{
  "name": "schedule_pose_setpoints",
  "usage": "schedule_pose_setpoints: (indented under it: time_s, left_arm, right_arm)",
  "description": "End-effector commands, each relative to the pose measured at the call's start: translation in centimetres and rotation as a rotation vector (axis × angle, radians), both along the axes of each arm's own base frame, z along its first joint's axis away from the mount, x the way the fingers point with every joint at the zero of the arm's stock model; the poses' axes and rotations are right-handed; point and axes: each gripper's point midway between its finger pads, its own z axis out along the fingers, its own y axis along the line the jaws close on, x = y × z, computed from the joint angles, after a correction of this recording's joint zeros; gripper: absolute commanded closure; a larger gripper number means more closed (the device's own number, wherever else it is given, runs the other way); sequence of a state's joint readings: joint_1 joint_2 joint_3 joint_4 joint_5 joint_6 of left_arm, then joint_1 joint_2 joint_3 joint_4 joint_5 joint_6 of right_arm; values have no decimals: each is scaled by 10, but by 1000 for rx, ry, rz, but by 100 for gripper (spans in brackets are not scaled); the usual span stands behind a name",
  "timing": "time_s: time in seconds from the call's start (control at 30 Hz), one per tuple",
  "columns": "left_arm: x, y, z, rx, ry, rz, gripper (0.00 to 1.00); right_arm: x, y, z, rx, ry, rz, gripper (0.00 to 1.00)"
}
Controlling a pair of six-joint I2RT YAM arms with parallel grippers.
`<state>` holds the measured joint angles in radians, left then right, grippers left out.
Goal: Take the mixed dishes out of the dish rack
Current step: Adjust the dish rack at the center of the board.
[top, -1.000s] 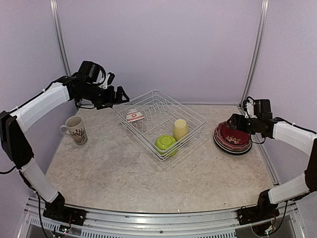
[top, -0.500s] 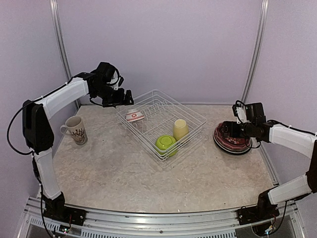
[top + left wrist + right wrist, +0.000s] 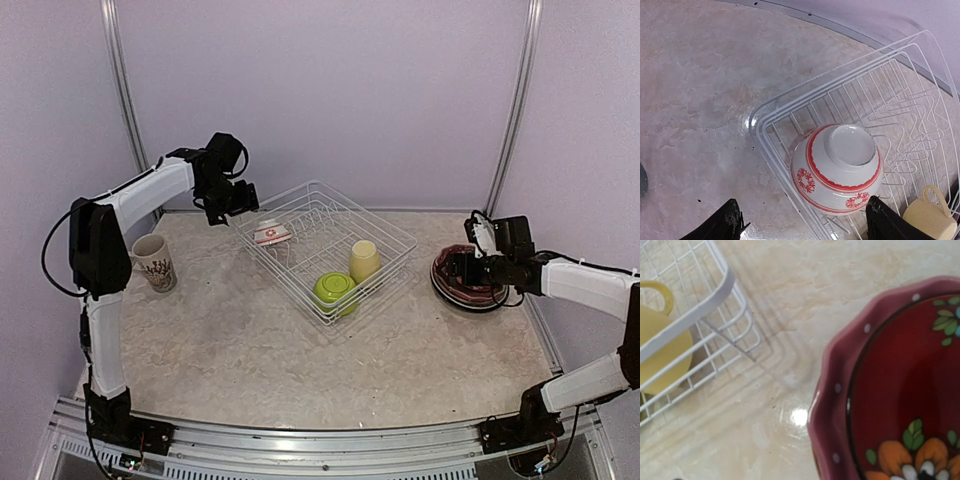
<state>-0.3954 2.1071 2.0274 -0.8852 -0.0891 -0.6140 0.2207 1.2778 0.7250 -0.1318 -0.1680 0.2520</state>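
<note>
We see the rack [image 3: 320, 225] in the middle of the table [image 3: 250, 350]. In the rack's left corner lies the small bowl [image 3: 271, 234], in its near part the big bowl [image 3: 336, 289], both upside down. The cup [image 3: 364, 261] is just behind the big bowl. The mug [image 3: 153, 262] stands well left of the rack, and the plates [image 3: 468, 280] are stacked right of it.

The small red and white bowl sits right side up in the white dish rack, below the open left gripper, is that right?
Not quite: the small red and white bowl is upside down, its foot ring facing up, as the left wrist view shows. It does sit in the white dish rack, below the open left gripper.
</note>
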Motion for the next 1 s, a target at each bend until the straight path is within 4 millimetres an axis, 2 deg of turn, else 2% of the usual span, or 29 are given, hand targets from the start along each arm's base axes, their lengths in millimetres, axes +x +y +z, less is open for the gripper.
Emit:
schedule_pose_setpoints:
  time_s: [0.0, 0.1, 0.27, 0.5, 0.57, 0.73, 0.83, 0.97]
  left_arm:
    - [11, 23, -13, -38, 15, 153, 21]
    - [15, 29, -21, -44, 44, 172, 31]
    - [21, 36, -39, -41, 89, 218, 36]
    - [30, 32, -55, -103, 123, 219, 47]
    - [31, 32, -57, -110, 132, 220, 54]
    - [25, 37, -59, -91, 150, 231, 64]
    - [14, 40, -56, -73, 162, 228, 67]
    - [-2, 45, -61, -66, 205, 230, 78]
  right_arm:
    - [-2, 11, 10, 32, -52, 43, 1]
    - [-2, 12, 11, 40, -67, 48, 1]
    - [-2, 13, 9, 54, -77, 48, 1]
    - [-2, 17, 2, 68, -59, 67, 0]
    - [-2, 18, 2, 70, -56, 70, 1]
    - [-2, 20, 4, 83, -55, 77, 0]
    - [-1, 20, 4, 84, -56, 75, 0]
    - [3, 22, 7, 92, -75, 76, 0]
